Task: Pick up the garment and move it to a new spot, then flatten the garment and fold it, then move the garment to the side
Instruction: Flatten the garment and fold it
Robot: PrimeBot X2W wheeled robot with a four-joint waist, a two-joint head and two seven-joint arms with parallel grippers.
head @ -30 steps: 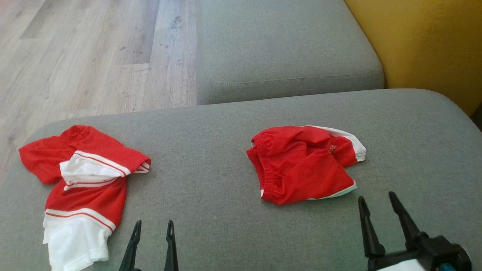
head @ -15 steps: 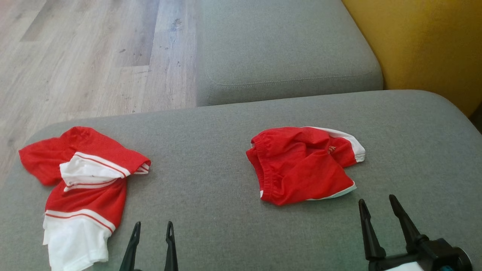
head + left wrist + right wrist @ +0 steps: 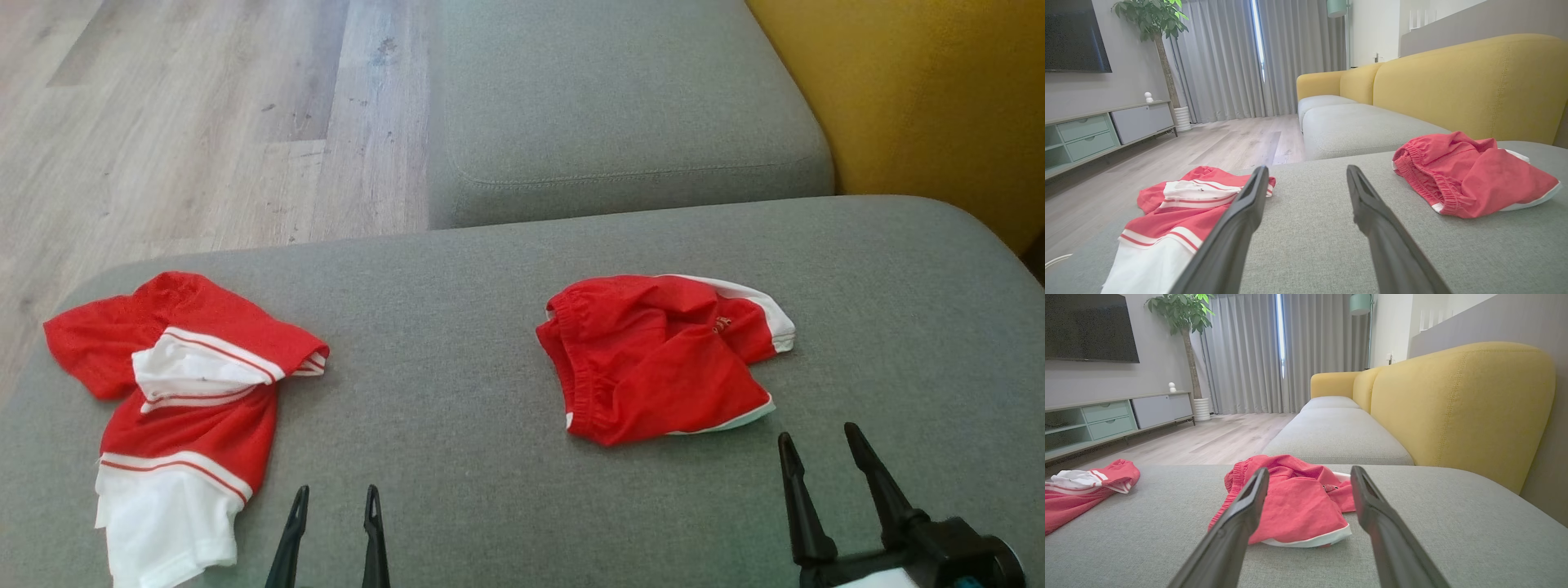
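Two crumpled garments lie on the grey sofa cushion (image 3: 473, 408). Red shorts (image 3: 653, 359) with an elastic waistband and white trim sit right of centre. A red-and-white shirt (image 3: 188, 384) lies at the cushion's left end. My right gripper (image 3: 818, 433) is open and empty, just near-right of the shorts, not touching them. In the right wrist view the shorts (image 3: 1298, 502) lie straight ahead between the fingers of the right gripper (image 3: 1309, 470). My left gripper (image 3: 336, 492) is open and empty, above bare cushion between the shirt (image 3: 1184, 208) and the shorts (image 3: 1470, 179).
A second grey seat cushion (image 3: 620, 106) adjoins the far side. The yellow backrest (image 3: 922, 98) rises along the right. Wooden floor (image 3: 204, 122) drops off beyond the cushion's far-left edge. A TV cabinet (image 3: 1106, 416) and a potted plant (image 3: 1180, 310) stand far off.
The head view has shifted very slightly. Both garments and both grippers stay where they were.
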